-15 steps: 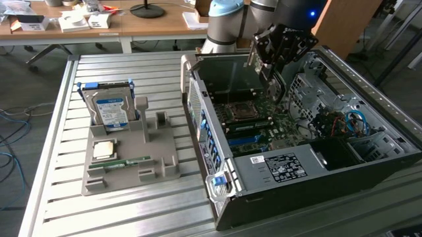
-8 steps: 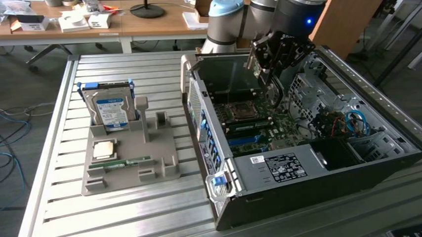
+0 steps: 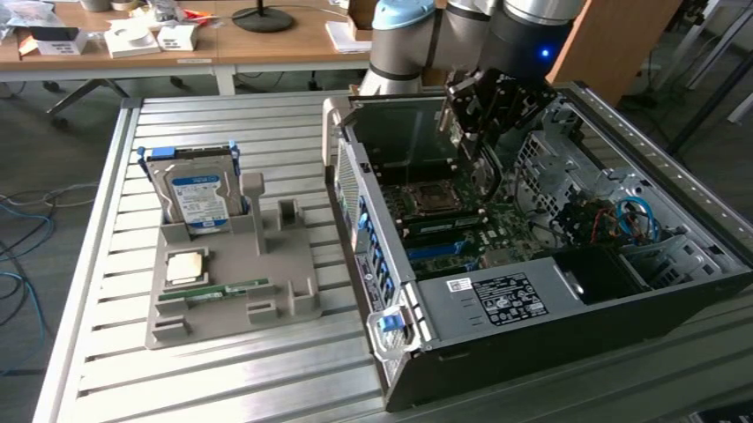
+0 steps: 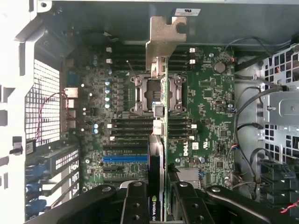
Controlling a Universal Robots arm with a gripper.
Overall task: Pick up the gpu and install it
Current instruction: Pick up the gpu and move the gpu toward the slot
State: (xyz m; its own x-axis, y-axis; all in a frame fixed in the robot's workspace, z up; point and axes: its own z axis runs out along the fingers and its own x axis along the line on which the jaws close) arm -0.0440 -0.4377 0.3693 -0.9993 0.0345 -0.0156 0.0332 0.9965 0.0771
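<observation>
Counts: one tray [image 3: 282, 300], one case [image 3: 495, 352], one gpu [image 4: 158, 158], one drive [image 3: 197, 201], one memory stick [image 3: 224, 290], one square chip [image 3: 186, 267], one arm [image 3: 518, 26] with one gripper [image 4: 159, 205].
Fingers: the two dark fingers [image 4: 135, 205] were narrowed onto the gpu, one on each flat side.
Gpu look: it was thin and seen edge-on from the wrist, with a dark face carrying white lettering by the fingers and a silvery bracket [image 4: 163, 39] at the end away from them.
Gpu place: it was held inside the case, standing on edge over the board [image 4: 210, 102] and crossing the socket [image 4: 140, 93]. Whether it touched the board could not be told.
Tray: it was grey and sat on the slatted table [image 3: 176, 379] toward the edge on the exterior view's left. The stick lay along its near edge, the chip just behind that, and the blue-labelled drive stood upright at its far corner.
Case: it lay open on its side along the table's edge on the exterior view's right. It held the board, one blue slot [image 4: 125, 158] and blue cables [image 3: 636, 216].
Beyond: wooden desks [image 3: 271, 44] stood past the table's far edge.
</observation>
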